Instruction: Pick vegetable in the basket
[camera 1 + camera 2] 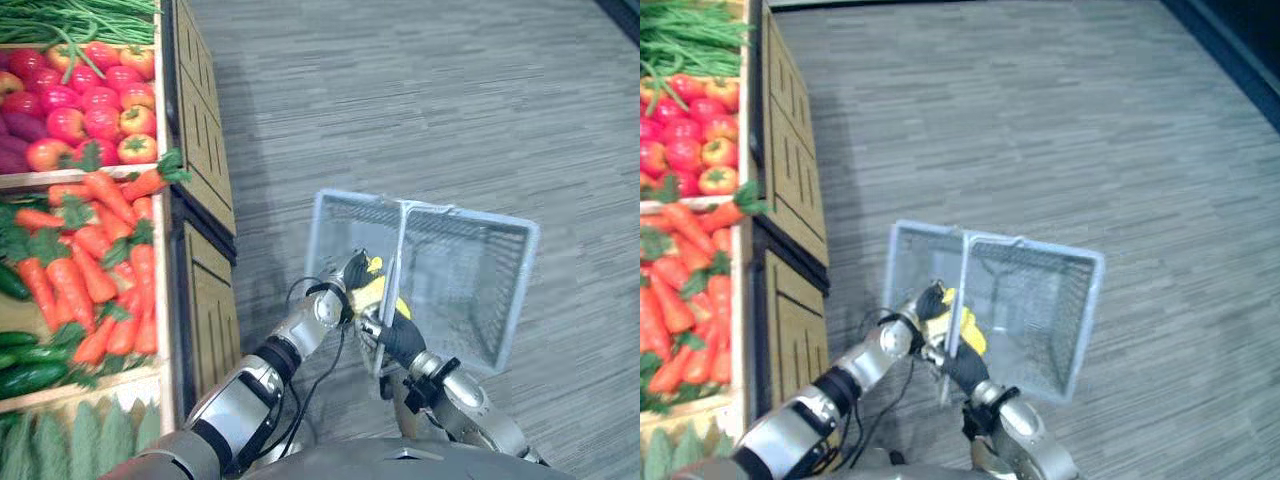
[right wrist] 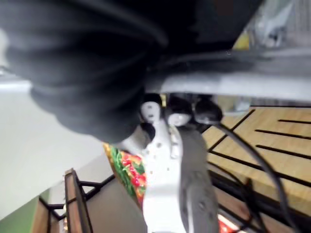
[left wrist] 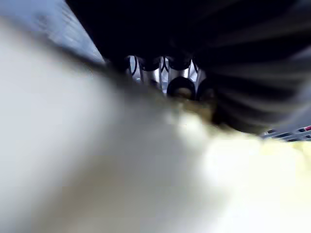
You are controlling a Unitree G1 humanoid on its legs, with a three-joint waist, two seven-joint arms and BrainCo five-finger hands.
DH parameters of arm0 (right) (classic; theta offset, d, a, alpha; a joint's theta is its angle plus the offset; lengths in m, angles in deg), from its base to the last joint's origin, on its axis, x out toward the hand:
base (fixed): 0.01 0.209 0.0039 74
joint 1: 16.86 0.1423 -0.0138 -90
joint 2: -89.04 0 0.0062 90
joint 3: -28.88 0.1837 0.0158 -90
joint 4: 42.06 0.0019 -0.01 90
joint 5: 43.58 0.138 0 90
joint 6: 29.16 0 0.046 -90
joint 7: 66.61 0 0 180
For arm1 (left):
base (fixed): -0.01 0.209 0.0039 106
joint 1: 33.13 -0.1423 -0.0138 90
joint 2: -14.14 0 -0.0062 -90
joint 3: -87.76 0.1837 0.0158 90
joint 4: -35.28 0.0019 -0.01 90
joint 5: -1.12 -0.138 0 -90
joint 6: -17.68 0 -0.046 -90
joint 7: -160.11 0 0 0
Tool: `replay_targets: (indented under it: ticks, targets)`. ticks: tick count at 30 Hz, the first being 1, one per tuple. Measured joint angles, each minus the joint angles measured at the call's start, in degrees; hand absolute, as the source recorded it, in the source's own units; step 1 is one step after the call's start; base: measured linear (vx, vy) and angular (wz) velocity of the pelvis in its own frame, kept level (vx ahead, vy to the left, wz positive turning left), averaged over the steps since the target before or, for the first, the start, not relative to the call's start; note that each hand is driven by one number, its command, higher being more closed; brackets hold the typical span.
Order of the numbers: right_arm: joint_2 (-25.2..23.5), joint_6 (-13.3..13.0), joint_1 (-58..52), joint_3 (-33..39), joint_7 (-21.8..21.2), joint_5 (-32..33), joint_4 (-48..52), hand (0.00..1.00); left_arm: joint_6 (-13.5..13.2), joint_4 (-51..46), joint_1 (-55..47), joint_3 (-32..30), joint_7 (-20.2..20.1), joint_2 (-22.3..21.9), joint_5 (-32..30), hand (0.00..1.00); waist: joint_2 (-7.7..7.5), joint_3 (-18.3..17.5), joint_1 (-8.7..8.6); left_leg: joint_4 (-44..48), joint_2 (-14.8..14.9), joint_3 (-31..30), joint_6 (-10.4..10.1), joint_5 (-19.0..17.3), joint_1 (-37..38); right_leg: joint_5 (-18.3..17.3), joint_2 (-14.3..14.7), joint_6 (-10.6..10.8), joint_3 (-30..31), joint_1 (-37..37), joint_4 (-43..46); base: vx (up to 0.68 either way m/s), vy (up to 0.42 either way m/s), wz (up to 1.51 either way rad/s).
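A grey plastic basket (image 1: 460,275) hangs over the floor in front of me, with its handle (image 1: 399,262) swung up across its middle. My right hand (image 1: 398,336) is shut on that handle, its fingers (image 2: 180,110) curled round the grey bar (image 2: 228,87). My left hand (image 1: 354,274) is at the basket's near rim, shut on a yellow vegetable (image 1: 376,292). The vegetable (image 3: 243,170) sits pressed against the left hand's curled fingers (image 3: 171,74). It lies between my two hands, over the basket's near edge.
At the left stands a wooden produce stand (image 1: 205,150). Its shelves carry green beans (image 1: 70,20), tomatoes (image 1: 95,100), carrots (image 1: 95,250) and cucumbers (image 1: 25,365). Grey carpeted floor (image 1: 420,100) stretches ahead and to the right.
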Motion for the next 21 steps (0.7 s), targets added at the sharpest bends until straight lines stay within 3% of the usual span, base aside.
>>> replay_targets:
  ticks: [1,2,3,4,5,6,7,8,9,11,13,14,15,17,19,20,21]
  targets:
    - [0.3,0.3,0.2,1.1,0.0,-0.7,-1.9,1.00,-0.5,-0.4,-1.2,-0.8,0.0,0.0,0.0,1.00,0.14,-0.1,-0.04,-1.4,0.8,-0.1,1.6,3.7,-0.4,-2.4,0.1,-0.3,-0.9,2.1,1.8,0.28,-0.205,0.55]
    - [0.4,0.5,0.2,1.0,-0.1,-1.2,-2.5,1.00,-0.7,-0.7,-2.1,-1.6,0.0,0.2,0.0,0.00,0.21,0.0,0.24,-0.1,1.1,-0.1,1.9,4.8,-0.5,-4.0,0.4,-0.3,-1.8,3.6,2.6,0.26,-0.202,0.74]
    - [0.2,0.6,-0.1,0.5,-0.5,-2.8,-4.6,1.00,-1.1,-1.6,-4.6,-3.8,0.1,0.1,0.1,0.00,-0.63,-0.4,0.68,8.1,1.5,-0.7,2.0,4.9,-2.3,-7.2,0.2,0.0,-3.2,6.9,2.6,0.24,-0.217,0.58]
    - [0.0,0.6,-0.4,0.3,-0.9,-3.5,-5.6,1.00,-1.2,-2.1,-6.1,-4.8,0.0,0.2,0.1,0.00,-0.86,-0.6,0.97,13.7,1.5,-1.5,2.5,5.7,-4.4,-8.1,-0.2,-0.2,-4.0,8.4,2.2,0.23,-0.221,0.84]
    - [-0.6,0.6,-1.4,0.1,-1.5,-4.6,-6.6,1.00,-1.3,-3.4,-9.8,-6.3,0.0,0.3,0.4,0.00,-0.58,-0.4,1.35,27.7,2.5,-1.7,2.8,10.8,-11.0,-9.3,-0.7,-0.5,-5.9,12.1,0.5,0.18,-0.159,0.64]
    - [-0.6,0.6,-1.4,0.2,-1.5,-5.2,-6.7,1.00,-1.3,-4.1,-11.4,-7.0,-0.1,0.3,0.8,0.00,-0.12,-0.2,1.64,32.4,3.3,-1.3,2.4,14.5,-13.2,-9.5,-0.6,-0.7,-6.2,13.8,-0.9,0.24,-0.127,0.44]
    - [-1.3,0.6,-1.1,0.3,-1.1,-6.8,-7.3,1.00,-1.2,-5.2,-14.3,-8.1,-0.1,0.3,1.4,0.00,0.72,0.4,3.34,39.3,5.3,0.6,1.4,20.2,-16.1,-9.7,-1.0,-1.9,-6.2,17.4,-3.9,0.21,-0.052,0.03]
    - [-1.5,0.5,-1.0,0.6,-1.0,-6.8,-8.0,1.00,-1.2,-5.8,-15.5,-8.6,-0.1,0.2,1.4,0.00,0.78,0.4,4.23,41.9,6.4,2.1,1.7,18.3,-17.6,-9.8,-1.0,-2.1,-6.3,18.6,-5.0,0.27,-0.064,0.05]
    - [-2.2,0.6,-0.6,2.2,-0.2,-8.2,-9.5,1.00,-1.2,-7.3,-17.1,-9.1,0.0,0.5,2.7,0.00,1.62,0.2,4.62,44.8,7.7,5.5,2.7,12.9,-21.0,-10.0,-1.7,-2.4,-7.6,20.3,-6.5,0.27,-0.066,0.26]
    - [-3.2,0.6,-0.1,4.9,1.3,-11.2,-11.3,1.00,-1.2,-11.5,-19.3,-11.3,0.1,-0.5,3.9,0.00,1.85,0.1,4.61,42.5,7.9,12.7,2.9,7.8,-25.7,-10.4,-3.4,-1.5,-10.8,23.3,-8.3,0.35,-0.032,0.68]
    - [-3.6,0.5,-0.4,7.5,2.7,-12.5,-11.3,1.00,-1.3,-15.9,-20.7,-13.0,0.2,-1.8,5.8,0.00,2.26,-0.2,4.89,34.5,7.4,21.6,2.6,7.2,-27.3,-12.0,-4.1,-0.1,-14.8,25.6,-8.9,0.32,0.044,0.89]
    - [-3.8,0.5,-1.1,9.5,3.8,-13.6,-11.2,1.00,-1.4,-18.0,-21.3,-13.0,0.2,-2.5,5.9,0.00,3.08,-0.7,5.20,25.7,6.7,30.6,4.5,10.5,-26.5,-13.5,-4.2,1.3,-18.2,27.0,-8.8,0.28,0.060,0.96]
    - [-4.1,0.5,-1.5,10.6,4.4,-14.2,-11.4,1.00,-1.4,-18.9,-21.9,-13.0,0.1,-2.8,5.9,0.00,3.51,-1.2,5.22,22.9,6.5,36.5,9.8,9.6,-25.2,-14.6,-4.3,2.2,-19.8,27.9,-8.6,0.36,0.078,1.69]
    - [-5.9,0.6,-2.7,15.8,6.5,-16.4,-11.7,1.00,-1.6,-21.3,-23.0,-13.2,-0.2,-3.2,7.4,0.00,1.93,-3.0,4.35,15.7,2.2,46.6,17.5,5.3,-22.2,-17.0,-5.4,4.4,-28.7,30.3,-7.9,0.39,0.090,2.13]
    - [-7.9,1.5,-2.1,20.7,8.1,-18.6,-13.7,1.00,-1.4,-23.0,-26.2,-15.0,-1.6,-2.1,8.3,0.00,0.48,-3.6,5.56,11.1,-2.0,44.0,18.6,3.6,-19.6,-17.8,-6.0,5.2,-32.8,32.9,-3.4,0.45,0.054,1.71]
    - [-8.2,1.6,-2.0,21.2,8.2,-18.8,-14.1,1.00,-1.4,-23.2,-26.9,-15.2,-1.8,-2.0,8.5,0.00,0.51,-3.6,5.90,10.4,-2.3,43.5,18.5,3.6,-18.8,-17.8,-6.3,5.2,-33.0,33.0,-1.9,0.51,0.009,1.26]
    - [-8.6,1.7,-1.9,23.0,9.1,-20.7,-16.2,1.00,-1.3,-24.5,-29.4,-17.0,-2.4,-1.2,10.4,0.00,0.51,-3.8,6.18,7.7,-3.2,40.6,18.1,3.9,-15.9,-18.1,-7.2,5.4,-32.8,32.0,6.6,0.34,-0.007,1.07]
